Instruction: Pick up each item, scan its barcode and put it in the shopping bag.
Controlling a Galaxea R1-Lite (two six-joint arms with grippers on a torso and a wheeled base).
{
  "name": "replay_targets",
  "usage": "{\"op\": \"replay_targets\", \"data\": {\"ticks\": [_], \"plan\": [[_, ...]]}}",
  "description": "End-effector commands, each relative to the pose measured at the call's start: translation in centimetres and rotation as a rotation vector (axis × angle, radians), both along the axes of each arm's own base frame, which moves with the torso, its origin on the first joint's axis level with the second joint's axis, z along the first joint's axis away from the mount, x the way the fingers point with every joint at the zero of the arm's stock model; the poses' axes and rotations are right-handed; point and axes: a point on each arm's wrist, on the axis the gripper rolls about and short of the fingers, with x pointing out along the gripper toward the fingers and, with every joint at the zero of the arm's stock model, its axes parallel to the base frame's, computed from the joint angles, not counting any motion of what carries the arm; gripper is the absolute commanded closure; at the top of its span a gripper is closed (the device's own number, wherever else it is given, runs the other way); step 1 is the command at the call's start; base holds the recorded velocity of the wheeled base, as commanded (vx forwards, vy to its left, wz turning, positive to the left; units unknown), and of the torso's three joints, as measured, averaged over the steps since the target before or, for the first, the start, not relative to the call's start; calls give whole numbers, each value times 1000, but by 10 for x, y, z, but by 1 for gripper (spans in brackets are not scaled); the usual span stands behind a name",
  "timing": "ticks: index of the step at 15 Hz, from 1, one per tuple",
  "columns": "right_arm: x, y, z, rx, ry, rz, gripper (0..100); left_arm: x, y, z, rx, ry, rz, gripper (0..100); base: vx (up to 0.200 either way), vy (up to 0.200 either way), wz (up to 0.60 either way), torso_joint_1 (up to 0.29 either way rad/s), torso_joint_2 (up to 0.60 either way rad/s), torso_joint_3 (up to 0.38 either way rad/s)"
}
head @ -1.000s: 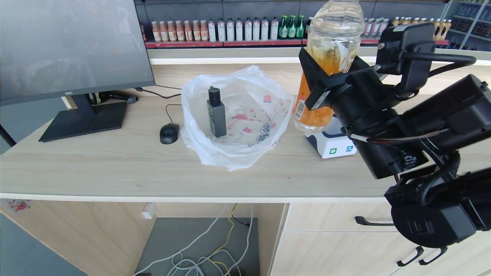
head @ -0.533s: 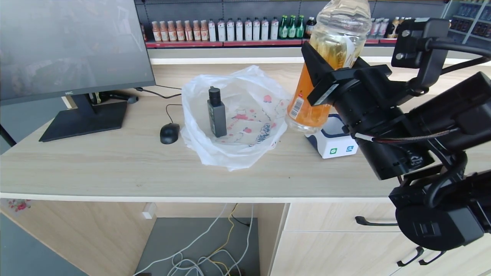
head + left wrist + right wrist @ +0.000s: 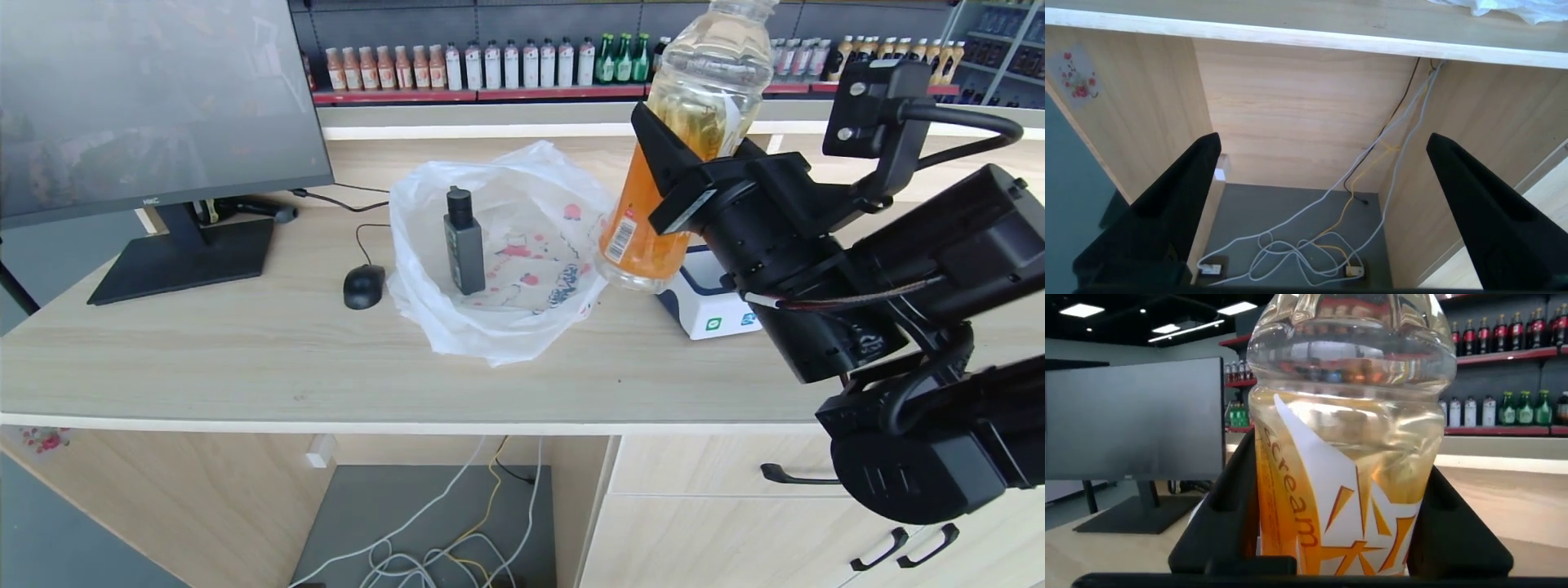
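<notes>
My right fingers (image 3: 663,159) clamped the clear plastic bottle of orange drink (image 3: 649,237), tilted, in the air between the white plastic shopping bag (image 3: 506,335) and the white scanner box (image 3: 709,309). Dark grey bottle (image 3: 464,245) stood upright in the bag. My left fingers (image 3: 1176,204) hung spread wide in front of the wooden table (image 3: 204,351).

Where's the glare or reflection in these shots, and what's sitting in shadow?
Head view: the dark monitor faintly mirrors the room. Right wrist view: ceiling lights glare brightly, and the clear top of the bottle warps the shelves behind it. Left wrist view: the floor under the counter lies in shade.
</notes>
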Motion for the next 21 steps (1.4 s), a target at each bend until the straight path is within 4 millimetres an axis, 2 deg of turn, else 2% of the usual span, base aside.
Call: {"op": "replay_targets", "data": {"ticks": [1,9,12,16,21], "plan": [[10,0,-7,-7,14,-13,100,0,0,0,0,0,-1,0,0,200,0,-2,2,2],[23,-9,-9,-14,14,-61,100,0,0,0,0,0,-1,0,0,200,0,5,3,2],[30,-16,-12,-33,13,-102,100,0,0,0,0,0,-1,0,0,0,0,0,0,0],[46,-11,-4,-39,-36,-119,100,0,0,0,0,0,-1,0,0,0,0,0,0,0],[76,-40,-8,-103,-6,-208,100,0,0,0,0,0,-1,0,0,0,0,0,0,0]]}}
